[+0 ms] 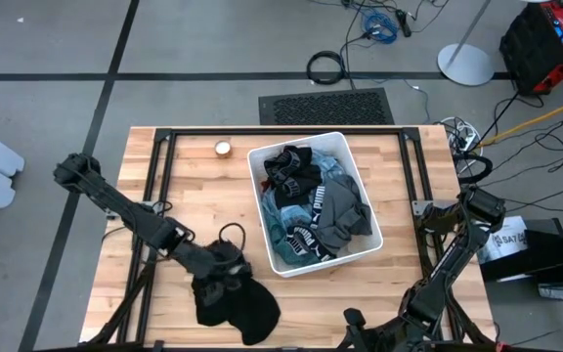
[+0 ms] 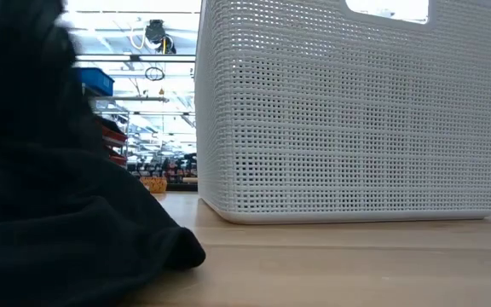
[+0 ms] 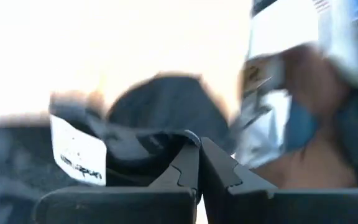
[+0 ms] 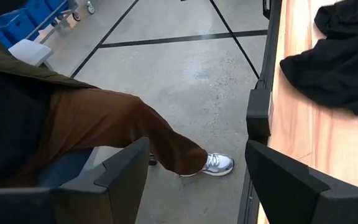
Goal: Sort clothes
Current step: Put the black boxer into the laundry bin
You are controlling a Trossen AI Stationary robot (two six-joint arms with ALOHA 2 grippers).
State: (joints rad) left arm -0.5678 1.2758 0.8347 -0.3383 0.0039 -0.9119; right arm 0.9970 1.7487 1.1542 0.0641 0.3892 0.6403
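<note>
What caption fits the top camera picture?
Left pincer shut on black garment beside the white bin of clothes.

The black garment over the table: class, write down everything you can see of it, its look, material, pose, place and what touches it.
The black garment is soft, matte dark fabric, crumpled and loose with rounded lobes. It hangs from the left gripper over the wooden table near its front edge, outside and apart from the white perforated bin. The left gripper holds up its top edge, fingers shut; the left wrist view shows dark cloth with a white label at the fingertips. The right gripper waits open beyond the table's edge.
</note>
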